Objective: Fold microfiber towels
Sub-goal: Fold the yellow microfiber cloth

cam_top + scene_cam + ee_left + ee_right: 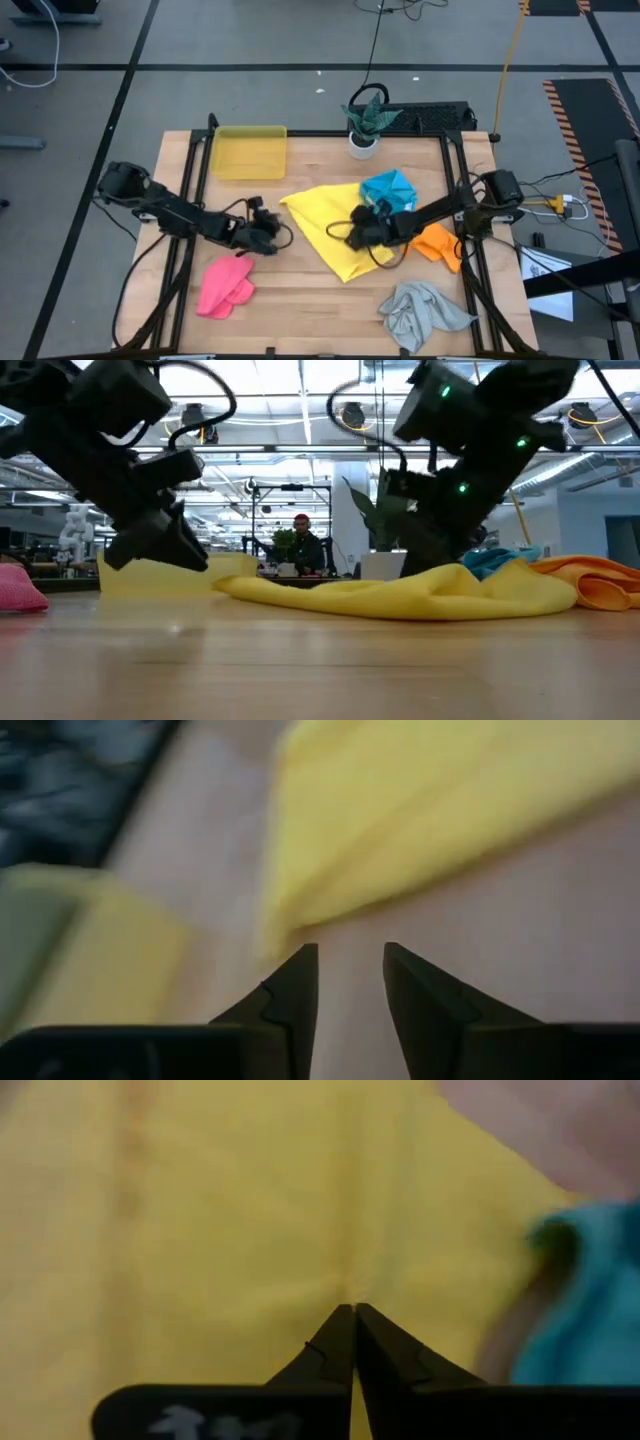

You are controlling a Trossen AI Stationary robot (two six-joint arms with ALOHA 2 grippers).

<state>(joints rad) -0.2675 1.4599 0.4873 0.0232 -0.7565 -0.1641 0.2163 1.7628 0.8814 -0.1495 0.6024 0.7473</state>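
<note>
Working on the yellow towel [335, 232], we have it spread near the middle of the table [320, 305], its long axis running diagonally from a corner that points toward the left edge to a tip that points toward the near edge. Our right pincer [354, 1308] sits on top of the cloth near its centre, fingers pressed together with yellow fabric all around the tips; whether a pinch of cloth is caught between them we cannot tell. Our left pincer [350, 952] hangs just off the towel's left-pointing corner, fingers a narrow gap apart and holding nothing, with that corner lying straight ahead of the tips. So the left arm is the nearer one to the free corner, and we judge the fold turns on it reaching forward to take that corner. The blue towel [390, 187] touches the yellow one on the far-right side, the orange towel [438, 243] lies toward the right edge, the pink towel [225, 285] near the near-left corner, the grey towel [420, 312] near the near-right corner.
</note>
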